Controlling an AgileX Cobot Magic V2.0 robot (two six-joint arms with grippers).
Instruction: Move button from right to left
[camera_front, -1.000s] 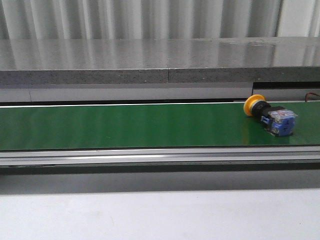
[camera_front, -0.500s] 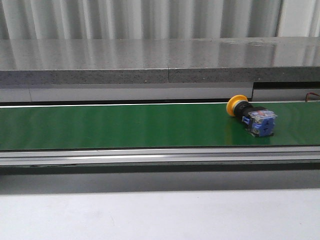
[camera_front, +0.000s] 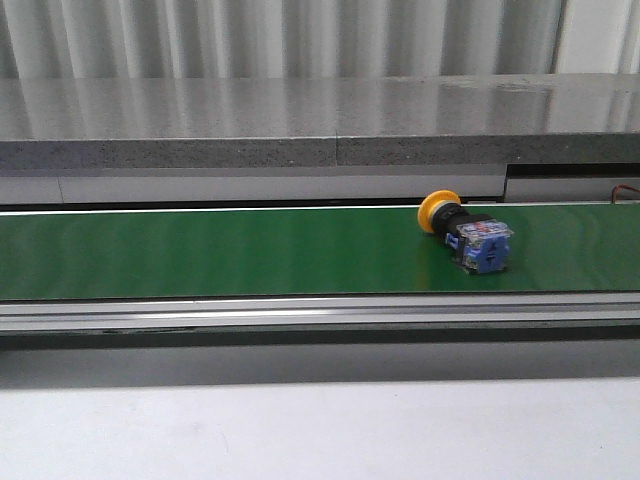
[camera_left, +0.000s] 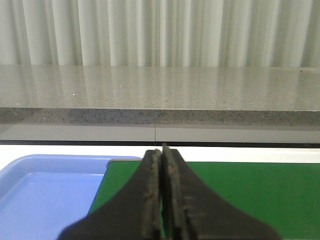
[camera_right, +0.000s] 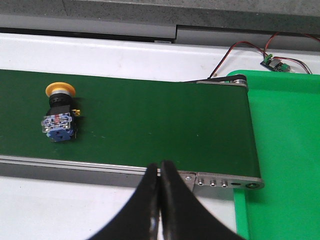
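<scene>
The button (camera_front: 466, 233) lies on its side on the green conveyor belt (camera_front: 220, 250), right of the middle, its yellow-orange cap toward the back and its blue-and-clear block toward the front. It also shows in the right wrist view (camera_right: 59, 113). My right gripper (camera_right: 160, 172) is shut and empty, at the belt's near rail, well apart from the button. My left gripper (camera_left: 161, 155) is shut and empty, above the belt's left end. Neither gripper shows in the front view.
A blue tray (camera_left: 45, 195) lies beside the belt's left end. A green tray (camera_right: 285, 150) lies past the belt's right end, with a small wired circuit board (camera_right: 272, 62) behind it. A grey stone ledge (camera_front: 300, 125) runs behind the belt.
The button has travelled leftward along the belt, from near the right edge of the front view toward the middle, keeping the same pose. No gripper touches it.
</scene>
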